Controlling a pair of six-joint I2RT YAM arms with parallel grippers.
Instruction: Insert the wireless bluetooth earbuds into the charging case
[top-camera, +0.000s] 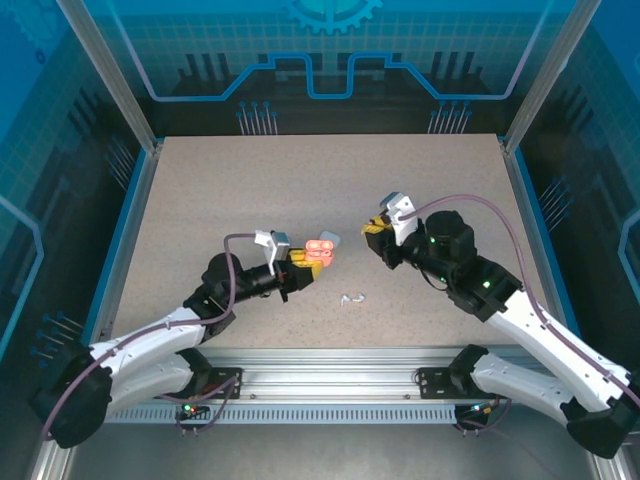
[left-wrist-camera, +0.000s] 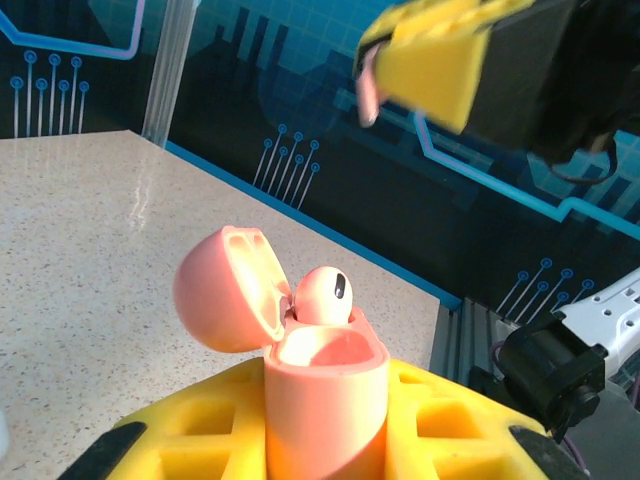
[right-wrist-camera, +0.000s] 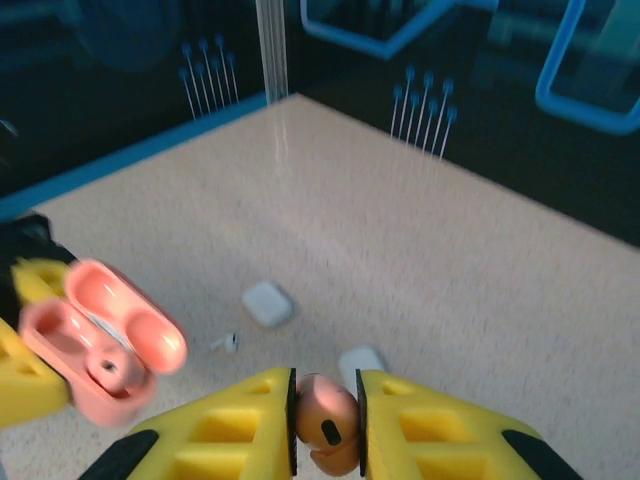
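My left gripper (left-wrist-camera: 325, 390) is shut on an open salmon charging case (left-wrist-camera: 325, 400), held upright with its lid (left-wrist-camera: 225, 290) swung back to the left. One salmon earbud (left-wrist-camera: 325, 294) sits in the far slot and the near slot is empty. My right gripper (right-wrist-camera: 326, 392) is shut on a second salmon earbud (right-wrist-camera: 322, 418), pinched between its yellow fingers. In the top view the left gripper (top-camera: 306, 263) holds the case (top-camera: 322, 250) at mid-table. There the right gripper (top-camera: 377, 233) hovers a short way to the case's right, apart from it.
On the table below the right gripper lie two white cases (right-wrist-camera: 267, 303) (right-wrist-camera: 360, 362) and a loose white earbud (right-wrist-camera: 226, 343). Small white pieces (top-camera: 352, 297) lie near the front edge between the arms. Blue walls and aluminium posts ring the table.
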